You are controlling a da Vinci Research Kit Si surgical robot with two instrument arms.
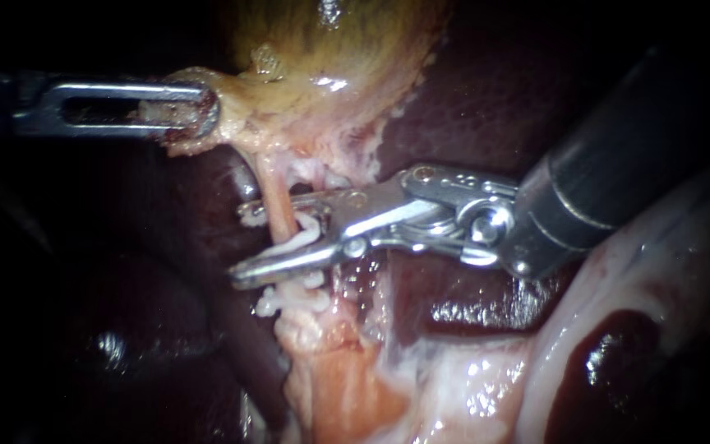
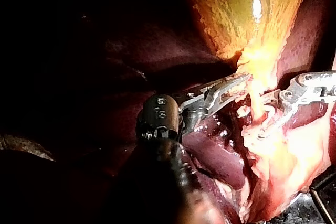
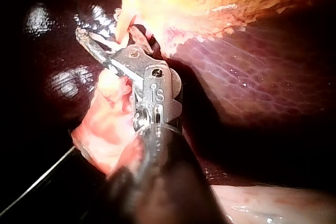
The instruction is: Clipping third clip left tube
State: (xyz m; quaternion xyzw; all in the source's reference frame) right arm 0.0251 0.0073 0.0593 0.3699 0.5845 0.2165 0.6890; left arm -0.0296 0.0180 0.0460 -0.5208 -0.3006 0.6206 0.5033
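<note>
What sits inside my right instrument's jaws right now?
Between the open jaws of the right instrument runs the tube, with a white clip beside it. The lower jaw covers the tube's stretch behind it, so contact there is hidden.

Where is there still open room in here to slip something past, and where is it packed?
Free: the bare dark red liver below the slotted left instrument, left of the thin pink tube; also liver between the yellow gallbladder and the right instrument. Crowded: around the tube, which that instrument straddles.
</note>
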